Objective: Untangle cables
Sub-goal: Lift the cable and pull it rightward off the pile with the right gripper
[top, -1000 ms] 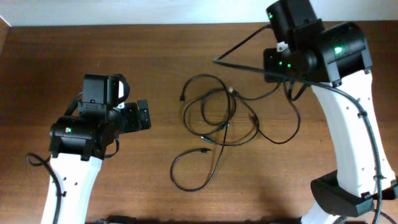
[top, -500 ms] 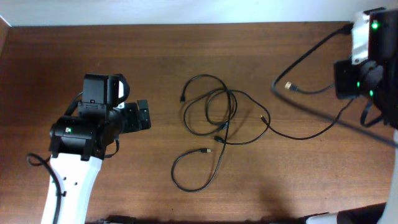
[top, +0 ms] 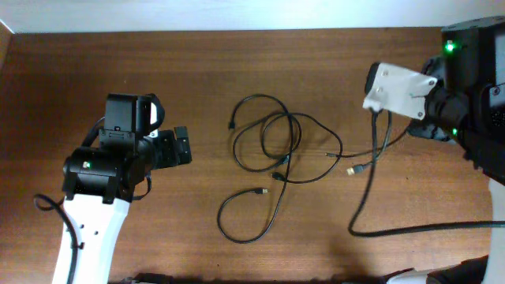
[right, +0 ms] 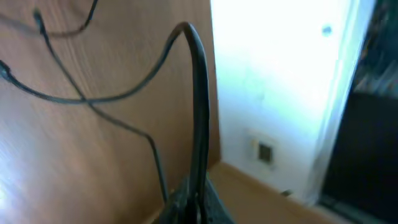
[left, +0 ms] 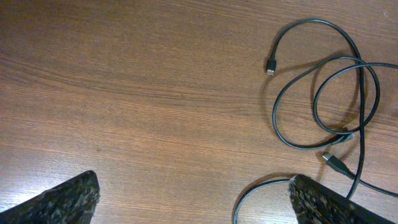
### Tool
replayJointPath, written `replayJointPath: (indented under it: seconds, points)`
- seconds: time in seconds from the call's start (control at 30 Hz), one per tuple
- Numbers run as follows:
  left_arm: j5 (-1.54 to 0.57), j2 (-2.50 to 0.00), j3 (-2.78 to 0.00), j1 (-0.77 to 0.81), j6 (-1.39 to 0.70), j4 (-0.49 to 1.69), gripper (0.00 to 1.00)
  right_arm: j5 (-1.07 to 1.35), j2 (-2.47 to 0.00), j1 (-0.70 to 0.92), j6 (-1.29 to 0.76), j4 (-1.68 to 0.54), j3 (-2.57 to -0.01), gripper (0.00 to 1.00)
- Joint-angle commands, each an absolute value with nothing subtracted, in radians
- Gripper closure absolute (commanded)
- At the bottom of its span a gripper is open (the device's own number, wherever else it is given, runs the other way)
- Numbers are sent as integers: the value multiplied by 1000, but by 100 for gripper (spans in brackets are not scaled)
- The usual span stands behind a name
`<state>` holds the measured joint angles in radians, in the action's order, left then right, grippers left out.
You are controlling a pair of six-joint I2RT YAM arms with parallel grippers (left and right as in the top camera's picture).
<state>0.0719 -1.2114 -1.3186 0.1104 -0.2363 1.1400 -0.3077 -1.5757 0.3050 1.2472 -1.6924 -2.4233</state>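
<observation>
The cables [top: 268, 150] lie as a loose tangle of thin black loops on the middle of the wooden table, also in the left wrist view [left: 323, 93] with a small plug [left: 270, 65] at one end. One cable is drawn out to the right, and its metal-tipped plug [top: 353, 170] is near the right arm [top: 398, 87]. My right gripper [right: 193, 199] is shut on a black cable [right: 200, 93] that rises from between its jaws; in the overhead view its fingers are hidden under the arm. My left gripper [top: 181, 147] [left: 193, 205] stands open and empty, left of the tangle.
A thicker black wire [top: 359, 213] from the right arm loops down over the table's right part. The table's far edge meets a white wall [top: 237, 14]. The right wrist view looks past the table edge [right: 214, 124] at a wall and floor.
The right arm has swung from above the tangle to the table's right side, dragging one cable rightward out of the loops. The left arm has not moved.
</observation>
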Motion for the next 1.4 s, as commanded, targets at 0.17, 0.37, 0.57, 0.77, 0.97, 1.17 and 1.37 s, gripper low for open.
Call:
replayJointPath:
  seconds: [0.17,0.37,0.57,0.77,0.97,1.17,1.37]
  points:
    - [84,-1212,-1327,107,-242,1139,1,-347,-1723,299,1399,-1699,-2284,96]
    - [84,-1212,-1327,107,-242,1139,1,-712,-1746,167,1264,-1644,-2091,96]
    - [84,-1212,-1327,107,-242,1139,1,-987,-1744,5,1022,-1358,-2091,96]
    - [84,-1212,-1327,107,-242,1139,1,-1399,-1732,-56,959,-907,-2092,96]
    - [84,-1212,-1327,107,-242,1139,1,-1091,-1638,93,736,-818,-2092,96]
    - [84,-1212,-1327,107,-242,1139,1,-236,-1543,276,511,-1087,-2092,96]
    - [84,-1212,-1327,107,-242,1139,1,-210,-1550,358,400,-1445,-2090,96]
